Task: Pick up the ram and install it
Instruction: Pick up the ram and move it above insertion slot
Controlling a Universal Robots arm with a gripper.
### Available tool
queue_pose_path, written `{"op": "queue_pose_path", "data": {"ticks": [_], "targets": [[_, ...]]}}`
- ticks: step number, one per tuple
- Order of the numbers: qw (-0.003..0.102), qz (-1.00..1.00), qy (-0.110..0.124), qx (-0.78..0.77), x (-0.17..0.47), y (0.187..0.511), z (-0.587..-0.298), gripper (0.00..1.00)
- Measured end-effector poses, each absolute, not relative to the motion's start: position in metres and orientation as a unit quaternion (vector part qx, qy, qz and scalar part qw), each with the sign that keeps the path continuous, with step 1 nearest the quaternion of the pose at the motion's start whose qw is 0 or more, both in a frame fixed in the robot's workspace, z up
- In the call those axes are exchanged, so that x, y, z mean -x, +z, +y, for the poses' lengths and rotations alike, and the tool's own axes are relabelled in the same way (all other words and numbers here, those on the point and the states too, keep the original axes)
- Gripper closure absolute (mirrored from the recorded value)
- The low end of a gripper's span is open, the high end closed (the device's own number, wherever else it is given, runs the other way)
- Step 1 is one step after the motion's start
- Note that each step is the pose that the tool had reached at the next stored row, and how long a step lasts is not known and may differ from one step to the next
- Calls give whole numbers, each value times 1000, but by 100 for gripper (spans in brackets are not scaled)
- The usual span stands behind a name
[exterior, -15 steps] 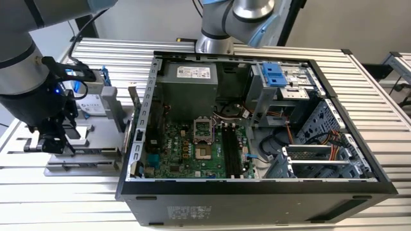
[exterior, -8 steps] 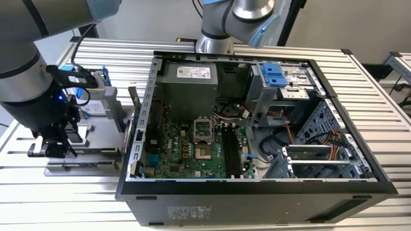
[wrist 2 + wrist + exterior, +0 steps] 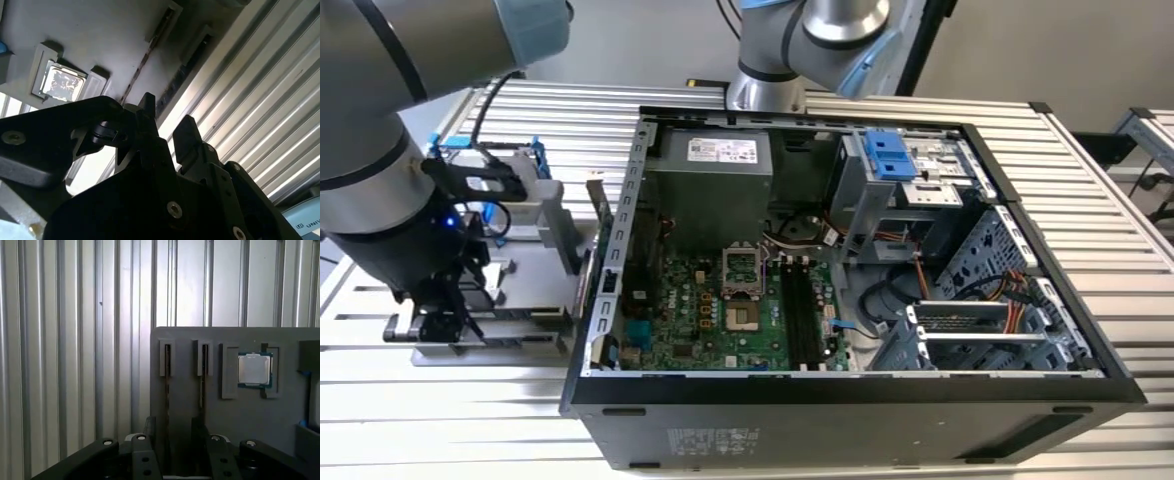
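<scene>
Two thin dark ram sticks stand on edge in slots of a grey holder tray. In the first wrist view one ram stick runs into the gap between my fingers, and the other ram stick lines up with one finger. My gripper is open, low over the tray, with its fingers either side of the first stick and nothing clamped. The second wrist view shows the gripper close to that ram stick. In the exterior view the gripper hangs over the tray on the exterior view's left.
A processor chip sits in a pocket of the tray. The open computer case lies beside the tray, with its green motherboard and black memory slots. A green card stands on edge by the case. Everything rests on a ribbed metal table.
</scene>
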State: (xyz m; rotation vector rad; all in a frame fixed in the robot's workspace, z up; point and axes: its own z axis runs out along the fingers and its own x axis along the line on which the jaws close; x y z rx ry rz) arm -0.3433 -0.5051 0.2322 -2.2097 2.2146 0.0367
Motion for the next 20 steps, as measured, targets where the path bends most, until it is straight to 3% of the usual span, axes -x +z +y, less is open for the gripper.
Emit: {"op": "queue_pose_path", "data": {"ticks": [20], "targets": [[6, 712, 12, 702, 343, 196, -503, 0]]}}
